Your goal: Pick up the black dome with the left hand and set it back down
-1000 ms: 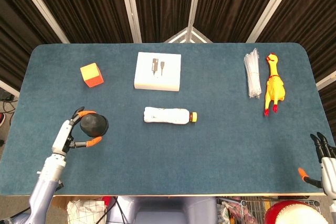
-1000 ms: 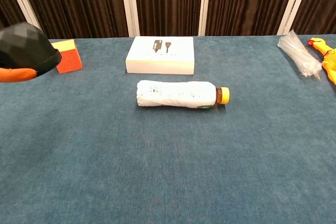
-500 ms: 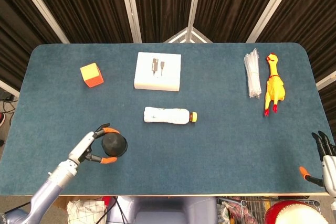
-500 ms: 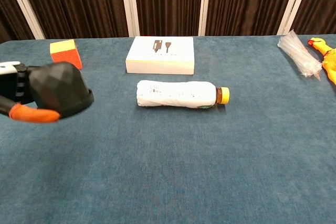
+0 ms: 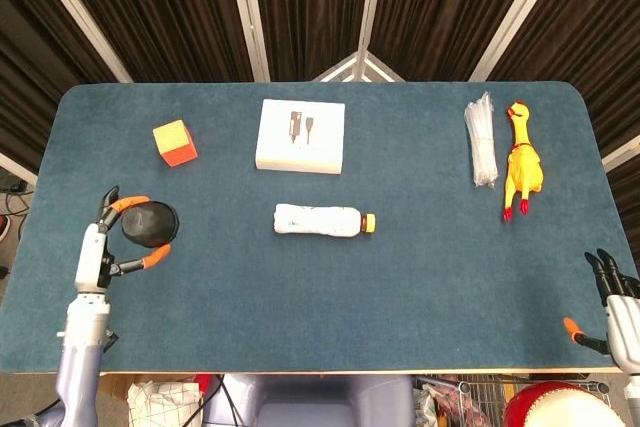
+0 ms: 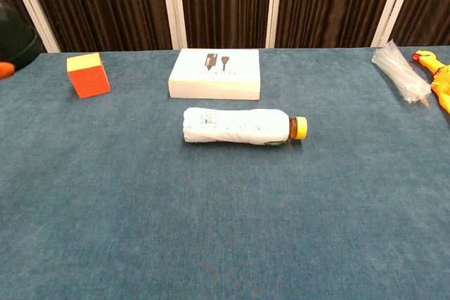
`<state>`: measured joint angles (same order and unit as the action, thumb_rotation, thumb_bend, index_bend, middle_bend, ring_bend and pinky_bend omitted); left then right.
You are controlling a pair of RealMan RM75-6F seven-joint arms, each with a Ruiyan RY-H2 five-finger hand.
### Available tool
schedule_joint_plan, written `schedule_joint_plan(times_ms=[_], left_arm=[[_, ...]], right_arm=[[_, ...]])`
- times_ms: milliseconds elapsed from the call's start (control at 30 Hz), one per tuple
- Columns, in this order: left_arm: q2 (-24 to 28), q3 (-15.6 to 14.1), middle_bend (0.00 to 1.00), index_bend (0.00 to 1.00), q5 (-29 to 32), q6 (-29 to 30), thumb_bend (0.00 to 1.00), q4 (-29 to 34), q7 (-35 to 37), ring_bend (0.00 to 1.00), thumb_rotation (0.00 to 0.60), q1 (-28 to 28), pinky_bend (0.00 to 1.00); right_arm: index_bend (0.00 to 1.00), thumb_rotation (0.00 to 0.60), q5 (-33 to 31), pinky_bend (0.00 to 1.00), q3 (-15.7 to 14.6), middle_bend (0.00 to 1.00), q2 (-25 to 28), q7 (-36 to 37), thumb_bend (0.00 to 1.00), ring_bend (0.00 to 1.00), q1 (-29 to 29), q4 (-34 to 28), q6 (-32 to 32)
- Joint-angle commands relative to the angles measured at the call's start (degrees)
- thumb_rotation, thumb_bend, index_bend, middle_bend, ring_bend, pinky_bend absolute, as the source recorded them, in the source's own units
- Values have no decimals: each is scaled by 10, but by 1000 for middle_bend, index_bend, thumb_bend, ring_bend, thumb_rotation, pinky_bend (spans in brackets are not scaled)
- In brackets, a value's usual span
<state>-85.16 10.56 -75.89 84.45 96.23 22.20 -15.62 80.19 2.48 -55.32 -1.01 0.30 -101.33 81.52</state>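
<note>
Black dome held in the left robot hand, orange-tipped fingers curled over the far and near sides, out near the left edge of the bench. Judged lifted: only a dark sliver at the top left corner of the chest view. Set-down likely next.

Possible trouble: dome released so close to the bench edge, then rolling or sliding off. Smooth faceted shell pinched on two sides only, so liable to slip or twist out on the way down. Tilted release could leave it on its rim rather than flat.

Orange cube near, up-bench of the dome; low risk of a knock. White box closed, contents unseen. Plastic bottle lying on its side mid-bench, yellow cap on, contents not discernible. Clear bag of ties and rubber chicken well apart at the far right.

Right robot hand at the lower right corner, holding nothing, fingers spread.
</note>
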Motion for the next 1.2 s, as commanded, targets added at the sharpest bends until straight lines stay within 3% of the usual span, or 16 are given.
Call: schedule_joint_plan(times_ms=[33, 233, 367, 533, 667, 733, 900, 1000, 1133, 1200], left_arm=[[-7, -68, 531, 417, -42, -25, 482, 9, 14, 0, 600, 21, 0], [49, -106, 516, 387, -69, -119, 482, 81, -30, 0, 600, -16, 0], [49, -102, 528, 401, -65, -147, 482, 107, -19, 11, 600, -31, 0], [-10, -53, 532, 408, -26, -81, 482, 81, -87, 19, 600, -17, 0], [-30, -44, 524, 408, -18, -53, 482, 66, -108, 19, 600, -6, 0], [-19, -52, 521, 407, -24, -36, 482, 57, -109, 19, 600, 8, 0], [68, -92, 535, 427, -54, 28, 483, 61, -58, 20, 600, 70, 0], [89, -88, 534, 426, -57, 72, 483, 48, -15, 19, 600, 100, 0], [63, -93, 515, 399, -66, 13, 483, 45, -40, 19, 600, 70, 0], [24, -85, 514, 393, -56, -25, 483, 40, -65, 19, 600, 47, 0]], right_arm=[[0, 600, -3, 188, 0, 0, 2, 4, 264, 198, 2, 2, -4], [0, 600, -5, 187, 2, 0, 7, 14, 263, 202, 2, 5, -4], [0, 600, -3, 188, 0, 0, 4, 14, 264, 202, 0, 6, -2], [0, 600, 8, 188, -7, 0, 2, 13, 264, 202, -10, 4, 12], [0, 600, 4, 188, -4, 0, 2, 14, 264, 202, -4, 7, 5], [0, 600, 3, 188, -4, 0, 2, 14, 264, 202, -4, 6, 4], [0, 600, 2, 188, -5, 0, 2, 12, 264, 202, -4, 5, 3], [0, 600, 5, 188, -6, 0, 2, 10, 264, 202, -4, 3, 2], [0, 600, 7, 188, -6, 0, 1, 6, 264, 202, -3, -1, 2], [0, 600, 6, 188, -5, 0, 0, 4, 264, 202, -2, -2, 2]])
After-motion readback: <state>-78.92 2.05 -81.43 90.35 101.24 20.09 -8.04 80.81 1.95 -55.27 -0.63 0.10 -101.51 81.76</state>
